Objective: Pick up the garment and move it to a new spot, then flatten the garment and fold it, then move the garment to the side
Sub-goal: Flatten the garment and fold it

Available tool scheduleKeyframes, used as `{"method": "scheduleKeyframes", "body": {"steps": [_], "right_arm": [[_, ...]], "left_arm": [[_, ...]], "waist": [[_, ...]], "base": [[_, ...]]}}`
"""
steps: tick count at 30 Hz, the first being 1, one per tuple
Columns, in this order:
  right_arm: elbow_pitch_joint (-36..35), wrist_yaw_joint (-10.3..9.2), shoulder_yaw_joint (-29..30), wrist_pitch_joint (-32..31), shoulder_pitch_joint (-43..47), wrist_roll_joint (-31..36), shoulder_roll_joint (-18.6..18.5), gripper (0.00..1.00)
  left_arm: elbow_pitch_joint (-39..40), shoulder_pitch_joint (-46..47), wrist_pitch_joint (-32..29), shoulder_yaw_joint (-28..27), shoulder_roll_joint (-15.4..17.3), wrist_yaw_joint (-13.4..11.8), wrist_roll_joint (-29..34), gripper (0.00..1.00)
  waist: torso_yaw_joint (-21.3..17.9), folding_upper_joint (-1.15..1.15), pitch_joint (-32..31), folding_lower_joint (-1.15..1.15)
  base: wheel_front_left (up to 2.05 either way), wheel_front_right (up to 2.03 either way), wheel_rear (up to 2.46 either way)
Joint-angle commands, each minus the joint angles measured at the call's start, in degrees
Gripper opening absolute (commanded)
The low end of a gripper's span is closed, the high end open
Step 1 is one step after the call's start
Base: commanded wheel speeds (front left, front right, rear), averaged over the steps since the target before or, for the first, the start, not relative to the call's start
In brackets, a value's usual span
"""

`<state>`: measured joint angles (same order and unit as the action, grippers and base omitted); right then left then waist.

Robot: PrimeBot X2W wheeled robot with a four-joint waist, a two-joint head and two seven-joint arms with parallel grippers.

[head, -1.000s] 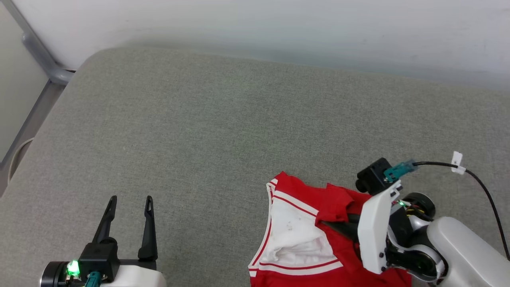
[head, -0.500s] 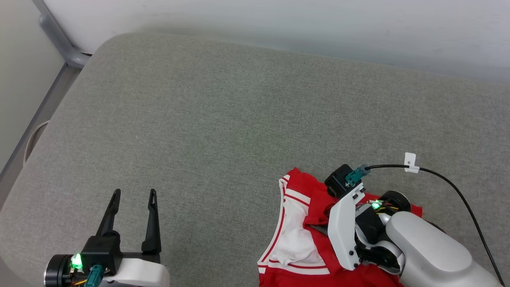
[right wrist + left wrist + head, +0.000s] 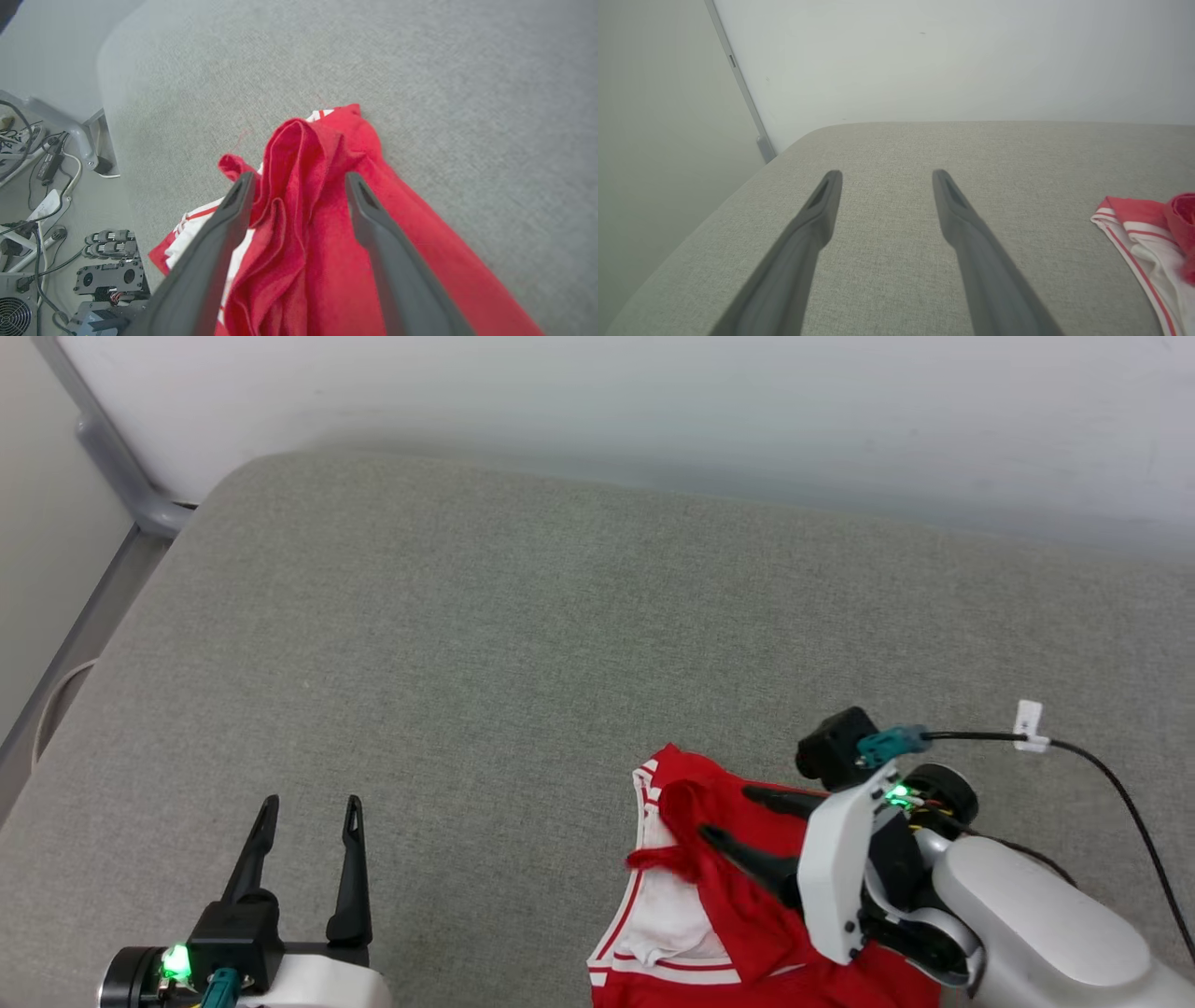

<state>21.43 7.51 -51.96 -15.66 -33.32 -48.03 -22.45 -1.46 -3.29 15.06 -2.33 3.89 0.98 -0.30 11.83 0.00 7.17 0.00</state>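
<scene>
A soft grey surface (image 3: 448,616) sits by a white wall (image 3: 653,392). Wires (image 3: 70,173) lie on the floor (image 3: 106,205).

Head view: the garment (image 3: 738,919) is cut off by the bottom edge at lower centre, and its right side is hidden behind the right arm (image 3: 1027,915). The left hand (image 3: 310,800) is cropped at its base, lower left. Left wrist view: garment runs off the right edge; the red fold there is blurred. Right wrist view: cloth leaves the frame bottom; the right hand (image 3: 299,176) straddles a raised fold, finger-to-cloth contact cannot be told. Floor gear (image 3: 107,275), lower left, is cropped and too small to identify.
</scene>
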Motion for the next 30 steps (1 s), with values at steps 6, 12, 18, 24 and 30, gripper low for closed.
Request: {"method": "scheduleKeyframes", "body": {"steps": [6,12,18,24,30], "right_arm": [[-9.14,-0.05,6.97,5.09,5.69,1.24,-6.84,1.0],[-12.32,-0.05,19.82,12.9,12.85,8.52,-7.31,1.0],[-13.41,-0.05,35.15,23.41,20.5,23.26,-1.97,1.0],[-16.68,-0.05,46.41,29.23,28.21,34.18,7.03,1.0],[-22.08,-0.05,53.56,30.77,35.74,42.9,14.97,1.0]], "left_arm": [[0.93,-2.05,0.15,-0.5,0.56,-0.22,0.15,1.0],[1.6,-3.25,0.14,-0.51,0.96,-0.61,0.53,1.0],[2.57,-3.75,0.14,-0.37,1.29,-1.35,0.57,1.0],[2.84,-4.37,0.14,-0.36,1.6,-1.96,0.5,1.0],[2.93,-4.61,0.14,0.93,1.98,-2.4,1.07,1.0]], "waist": [[-3.25,0.0,-2.61,0.0],[-5.64,0.0,-4.17,0.0],[-7.71,0.0,-5.17,0.0],[-9.24,0.0,-6.18,0.0],[-9.77,0.0,-7.14,0.0]], "base": [[0.0,0.0,0.0],[0.0,0.0,0.0],[0.0,0.0,0.0],[0.0,0.0,0.0],[0.0,0.0,0.0]]}}
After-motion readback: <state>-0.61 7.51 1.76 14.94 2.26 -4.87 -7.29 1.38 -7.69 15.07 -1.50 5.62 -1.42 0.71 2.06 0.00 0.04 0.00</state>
